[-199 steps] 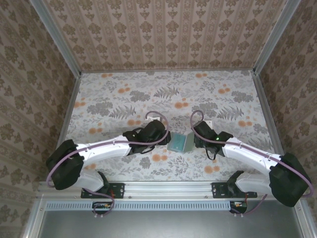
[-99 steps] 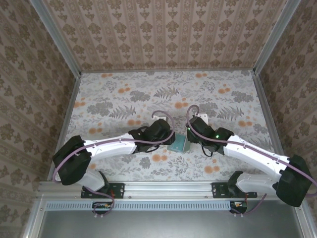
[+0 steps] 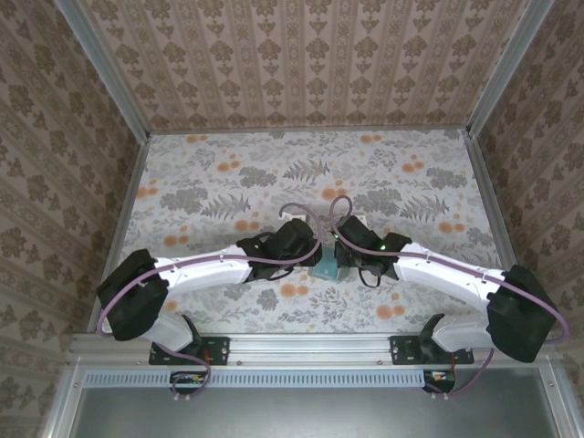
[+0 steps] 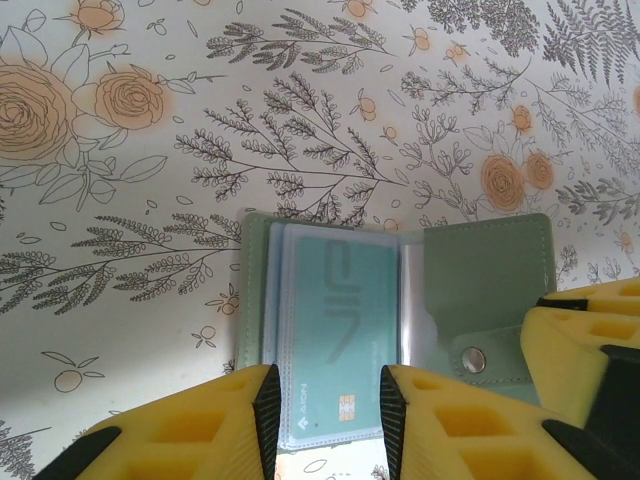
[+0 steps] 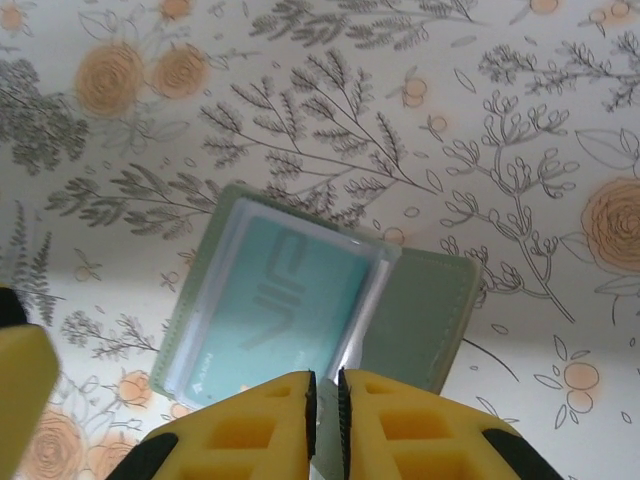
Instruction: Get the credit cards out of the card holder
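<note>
The card holder lies open on the flowered table, sage-green flap with a snap to the right. A teal credit card sits in its clear sleeve on the left panel. My left gripper is open, its yellow fingers astride the card's near end, just apart from it. My right gripper is nearly closed above the near edge of the card holder at its fold, beside the card. From above, both grippers meet over the holder.
The flowered table stretches open to the back and sides, walled by patterned panels. The two wrists and their purple cables crowd close together at the holder. A right finger shows beside the holder's flap.
The left gripper slid right to the holder, then held. The right gripper moved left and rose a little, over the holder's near edge, covering most of it from above.
</note>
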`<action>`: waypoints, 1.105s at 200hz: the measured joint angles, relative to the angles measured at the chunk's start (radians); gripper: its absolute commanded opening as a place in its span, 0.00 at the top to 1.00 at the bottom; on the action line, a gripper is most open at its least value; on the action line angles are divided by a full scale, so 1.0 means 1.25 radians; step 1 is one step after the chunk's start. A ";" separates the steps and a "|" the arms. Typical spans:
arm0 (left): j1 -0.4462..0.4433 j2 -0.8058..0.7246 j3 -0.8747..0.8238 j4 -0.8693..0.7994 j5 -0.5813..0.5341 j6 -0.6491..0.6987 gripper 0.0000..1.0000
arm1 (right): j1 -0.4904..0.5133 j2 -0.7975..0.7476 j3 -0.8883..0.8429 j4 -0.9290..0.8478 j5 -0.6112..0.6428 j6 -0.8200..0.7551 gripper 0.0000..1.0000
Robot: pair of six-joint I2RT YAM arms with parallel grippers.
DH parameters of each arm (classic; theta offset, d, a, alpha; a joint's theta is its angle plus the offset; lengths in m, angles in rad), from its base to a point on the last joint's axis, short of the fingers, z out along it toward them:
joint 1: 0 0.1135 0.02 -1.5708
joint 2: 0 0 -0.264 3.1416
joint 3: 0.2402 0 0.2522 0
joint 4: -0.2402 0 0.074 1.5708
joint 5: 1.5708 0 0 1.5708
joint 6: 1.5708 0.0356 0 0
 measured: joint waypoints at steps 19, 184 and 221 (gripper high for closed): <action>0.000 0.000 0.000 0.000 0.004 0.000 0.65 | -0.004 0.000 -0.019 -0.001 0.001 0.005 0.79; 0.067 0.186 0.013 0.098 0.181 0.036 0.89 | -0.139 0.104 -0.127 0.154 -0.114 0.006 0.83; 0.067 0.204 0.013 0.114 0.204 0.036 0.89 | -0.165 0.138 -0.104 0.169 -0.126 -0.024 0.83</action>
